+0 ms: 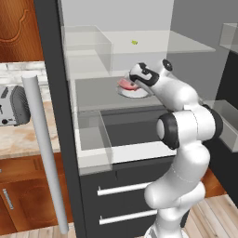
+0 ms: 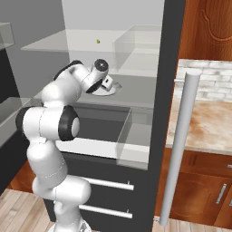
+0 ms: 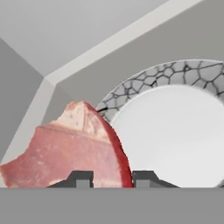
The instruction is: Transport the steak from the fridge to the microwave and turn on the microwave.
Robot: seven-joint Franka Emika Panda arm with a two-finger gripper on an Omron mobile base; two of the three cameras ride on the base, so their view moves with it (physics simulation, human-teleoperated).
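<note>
We read the steak (image 3: pixel 70 148) as light, soft and a bit floppy, likely slick on its raw faces, so we would take it across its thin edge rather than by a flat face, and keep the pinch close to the middle so the free part does not droop or slide. In the hand view it fills the lower left of the frame, standing on edge and tilted, its curved red rim running up beside the plate (image 3: pixel 175 131), whose white centre and crackled grey border lie to the right. Its long axis looks to run from the lower left of that frame toward the peak near the centre, the pointed end uppermost. The gripper (image 3: pixel 112 179) has its jaws narrow, the two tips close at either side of the steak's lower edge, and we judge it pinched there. In the left base view the steak (image 1: pixel 126 84) sits mid-frame, over the plate on a shelf in the fridge (image 1: pixel 56 93)
</note>
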